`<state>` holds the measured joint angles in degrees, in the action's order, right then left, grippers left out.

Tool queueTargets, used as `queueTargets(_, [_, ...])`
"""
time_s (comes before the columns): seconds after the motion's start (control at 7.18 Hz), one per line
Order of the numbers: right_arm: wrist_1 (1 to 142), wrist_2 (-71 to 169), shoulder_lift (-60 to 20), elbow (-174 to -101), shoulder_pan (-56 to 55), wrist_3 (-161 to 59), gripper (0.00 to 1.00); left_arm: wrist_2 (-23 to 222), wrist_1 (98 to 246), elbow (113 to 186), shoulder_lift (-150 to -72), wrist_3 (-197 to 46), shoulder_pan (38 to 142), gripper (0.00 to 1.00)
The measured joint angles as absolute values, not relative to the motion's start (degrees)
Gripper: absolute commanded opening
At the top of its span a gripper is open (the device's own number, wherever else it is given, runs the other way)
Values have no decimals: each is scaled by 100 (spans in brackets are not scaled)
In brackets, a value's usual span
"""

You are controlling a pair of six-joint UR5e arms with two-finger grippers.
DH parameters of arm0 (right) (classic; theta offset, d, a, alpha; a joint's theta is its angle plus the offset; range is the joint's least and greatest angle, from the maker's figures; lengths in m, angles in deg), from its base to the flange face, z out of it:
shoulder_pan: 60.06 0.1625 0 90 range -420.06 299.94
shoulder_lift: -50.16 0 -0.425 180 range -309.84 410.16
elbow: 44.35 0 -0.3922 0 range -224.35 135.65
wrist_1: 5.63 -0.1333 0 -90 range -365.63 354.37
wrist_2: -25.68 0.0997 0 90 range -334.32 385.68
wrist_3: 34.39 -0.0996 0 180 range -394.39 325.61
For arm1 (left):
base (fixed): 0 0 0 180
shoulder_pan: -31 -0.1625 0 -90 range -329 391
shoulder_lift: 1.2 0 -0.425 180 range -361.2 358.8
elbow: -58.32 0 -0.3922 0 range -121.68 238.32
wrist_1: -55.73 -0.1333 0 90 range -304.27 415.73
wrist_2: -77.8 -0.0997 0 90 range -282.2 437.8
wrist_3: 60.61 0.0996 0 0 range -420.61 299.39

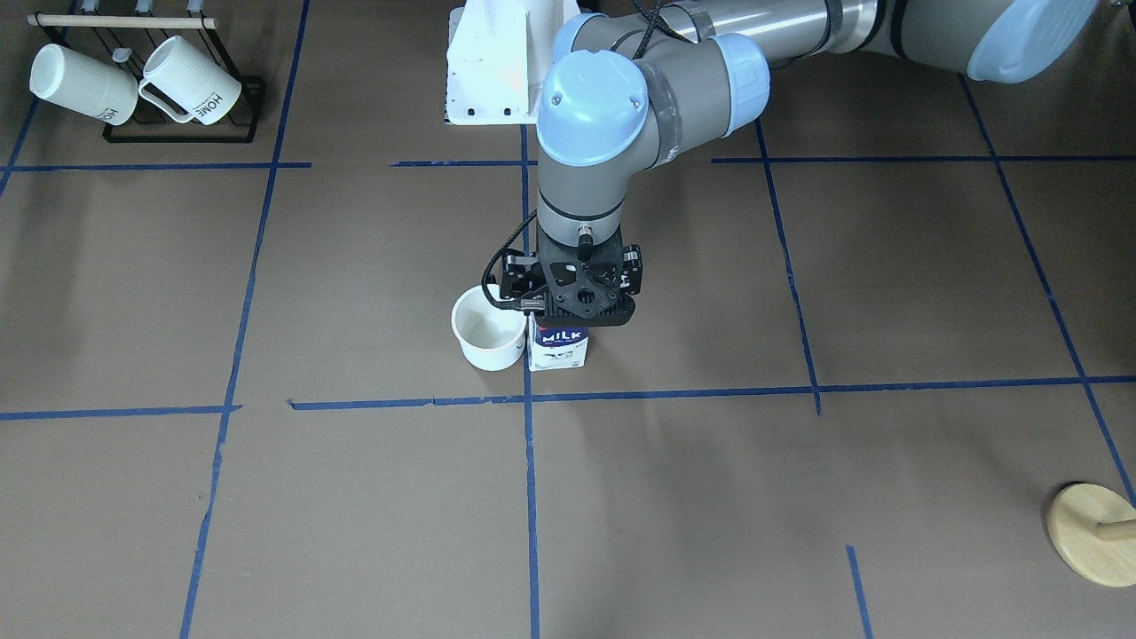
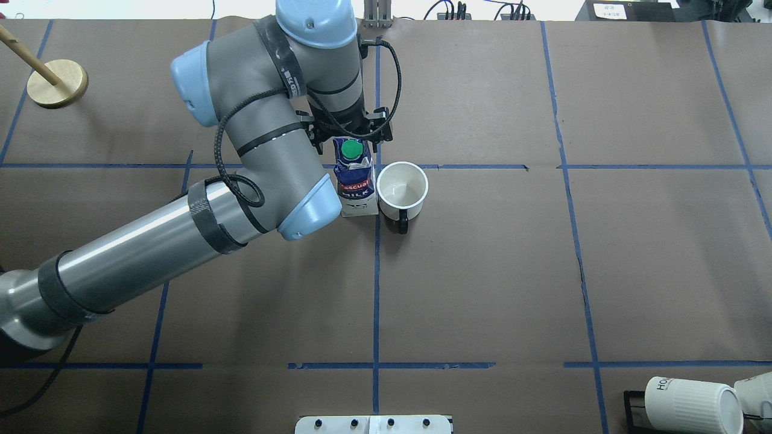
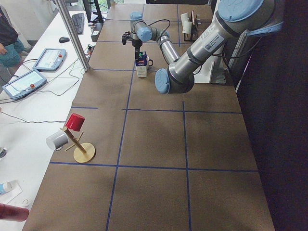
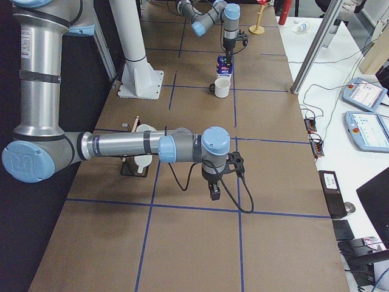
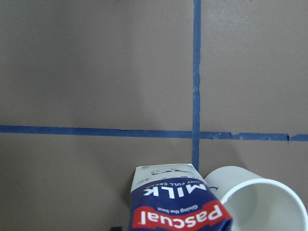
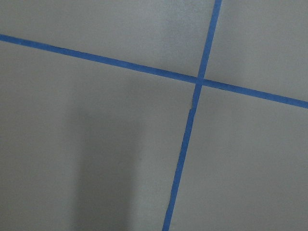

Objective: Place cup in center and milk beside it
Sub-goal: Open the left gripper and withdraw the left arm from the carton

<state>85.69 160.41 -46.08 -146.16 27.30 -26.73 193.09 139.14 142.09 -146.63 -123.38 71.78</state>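
The white cup (image 2: 403,185) stands upright on the brown paper, its black handle toward the robot, just right of the blue tape crossing that marks the center (image 1: 529,401). The dark blue milk carton (image 2: 354,181) with its green cap stands upright right beside the cup, nearly touching it; both also show in the left wrist view, the milk (image 5: 178,207) left of the cup (image 5: 260,202). My left gripper (image 2: 351,140) is at the carton's top, open. My right gripper (image 4: 215,193) hangs low over bare paper far from both; I cannot tell whether it is open or shut.
A black rack with ribbed "HOME" mugs (image 1: 133,84) stands at the table's corner on the robot's right. A wooden peg stand (image 2: 57,83) stands at the far left corner. The white robot base (image 1: 497,62) is behind the cup.
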Motion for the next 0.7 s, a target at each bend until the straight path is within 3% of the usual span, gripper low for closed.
queueTargets(0.28, [8571, 16041, -4608, -14611, 2727, -2677, 99, 19761, 13325, 14743, -14530, -11754, 7662, 100])
queueTargets(0.7, [8577, 16026, -4608, -14590, 2716, -2683, 99, 20276, 12843, 16039, -12969, -9672, 8711, 100])
